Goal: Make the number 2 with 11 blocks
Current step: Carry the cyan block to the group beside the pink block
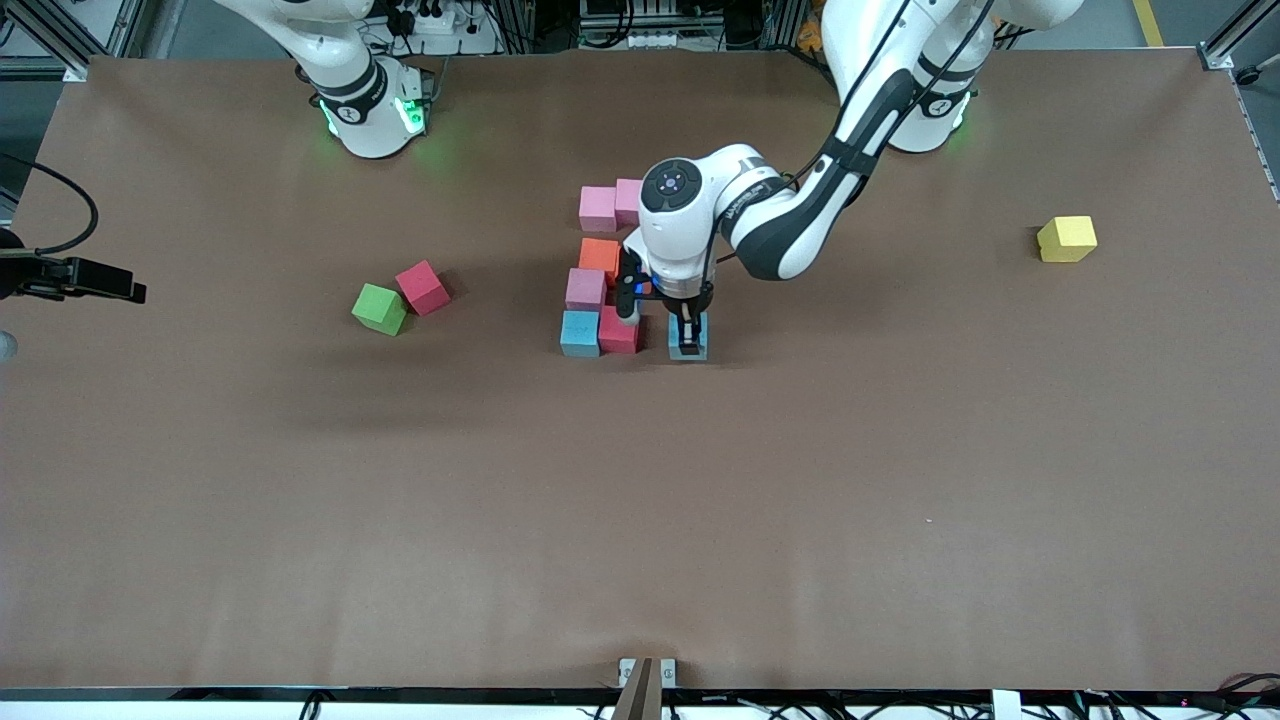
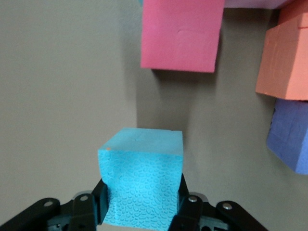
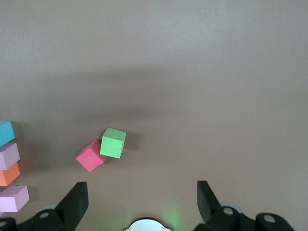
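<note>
My left gripper [image 1: 688, 340] is shut on a light blue block [image 1: 689, 345] [image 2: 142, 173], low over the table beside a row of blocks. A small gap separates it from a deep pink block [image 1: 619, 331] [image 2: 182, 33], which touches another light blue block [image 1: 580, 333]. Farther from the camera stand a pale purple block [image 1: 586, 288], an orange one [image 1: 600, 256] [image 2: 284, 62] and two pink ones [image 1: 598, 208]. A blue-purple block [image 2: 291, 139] shows only in the left wrist view. My right gripper [image 3: 142, 192] hangs open and empty, high over the table.
A loose deep pink block [image 1: 423, 287] [image 3: 90, 155] touches a green cube [image 1: 380, 308] [image 3: 113, 142] toward the right arm's end. A yellow block [image 1: 1067, 239] sits alone toward the left arm's end. The left arm's wrist hides part of the block group.
</note>
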Controlling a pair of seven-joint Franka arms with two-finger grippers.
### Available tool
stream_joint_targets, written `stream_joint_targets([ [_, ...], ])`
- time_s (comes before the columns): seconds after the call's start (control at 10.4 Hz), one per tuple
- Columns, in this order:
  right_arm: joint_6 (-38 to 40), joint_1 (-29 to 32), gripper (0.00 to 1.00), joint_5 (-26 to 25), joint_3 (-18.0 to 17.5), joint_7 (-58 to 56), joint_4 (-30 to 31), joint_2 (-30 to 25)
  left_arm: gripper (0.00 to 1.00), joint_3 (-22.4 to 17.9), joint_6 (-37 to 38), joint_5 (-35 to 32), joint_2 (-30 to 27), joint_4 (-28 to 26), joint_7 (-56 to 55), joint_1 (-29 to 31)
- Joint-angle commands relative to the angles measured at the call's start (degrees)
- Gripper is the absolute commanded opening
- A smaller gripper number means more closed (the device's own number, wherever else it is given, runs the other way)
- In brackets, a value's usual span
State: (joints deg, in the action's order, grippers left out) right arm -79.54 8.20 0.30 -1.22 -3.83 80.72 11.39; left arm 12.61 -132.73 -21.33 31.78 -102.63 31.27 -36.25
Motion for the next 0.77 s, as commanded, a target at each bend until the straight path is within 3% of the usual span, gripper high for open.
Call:
stream_joint_targets([
  [0.0, 0.61, 0.85, 1.00, 0.67, -0.37, -0.74, -0.48, 0.21, 0.00, -0.22, -2.53, -2.22, 0.65, -0.64, -0.95, -0.57],
  [0.67, 0.61, 1.38, 1.00, 0.76, -0.37, -1.97, -0.48, 0.56, 0.00, -0.31, -4.64, -3.10, 2.93, -0.03, -4.55, -3.04],
])
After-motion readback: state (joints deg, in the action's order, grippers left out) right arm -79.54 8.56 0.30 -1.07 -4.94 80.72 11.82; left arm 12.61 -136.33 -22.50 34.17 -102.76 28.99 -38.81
